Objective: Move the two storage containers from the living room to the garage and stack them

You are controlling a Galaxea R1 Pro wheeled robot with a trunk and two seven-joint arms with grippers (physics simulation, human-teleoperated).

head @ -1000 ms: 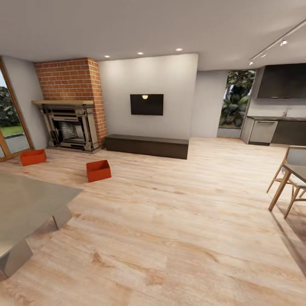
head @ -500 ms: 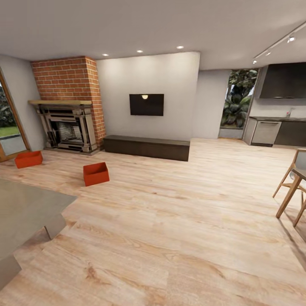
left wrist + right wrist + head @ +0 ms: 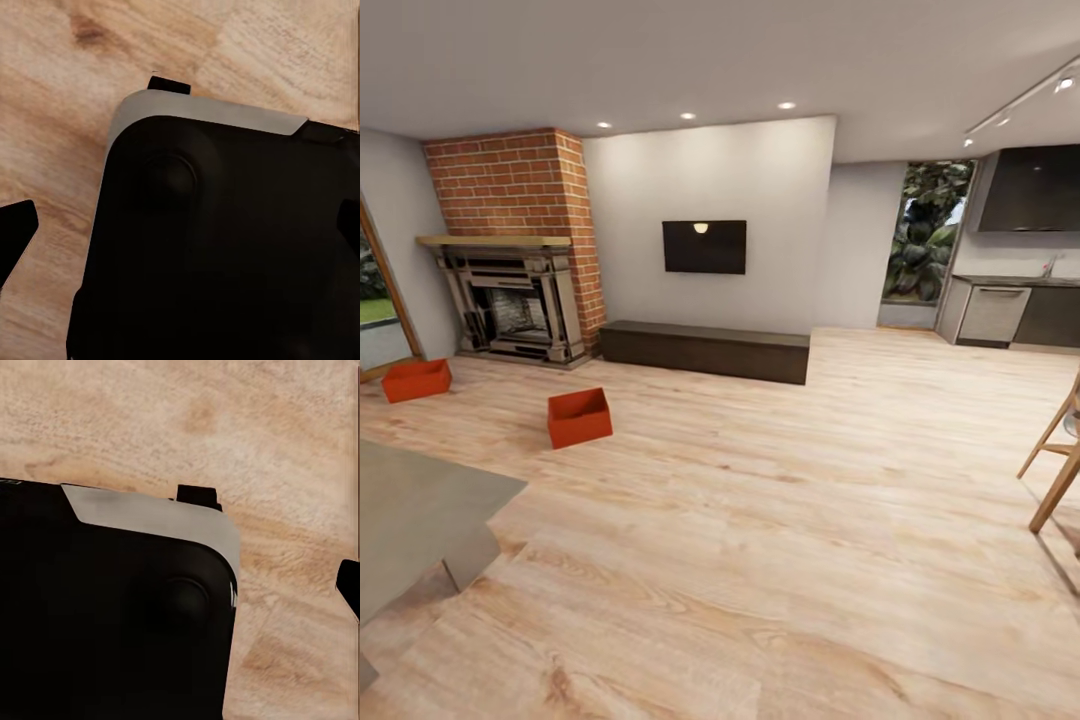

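Head view showed the living room: two red-orange rectangular open-top storage containers sat on the light wood plank floor (image 3: pixel 780 520), one (image 3: pixel 579 416) out in front of the long low dark cabinet (image 3: pixel 705 350), the other (image 3: pixel 416 380) well apart, near the red brick fireplace (image 3: pixel 510 250). Black wall TV (image 3: pixel 705 247) above the cabinet. Grey tabletop (image 3: pixel 415 510) at near left. Wrist views showed the dark robot base (image 3: pixel 225 247) over planks; black fingertip (image 3: pixel 15 232) of the left gripper and fingertip (image 3: pixel 349 581) of the right at frame edges, both well away from containers. Finger spread: cannot tell.
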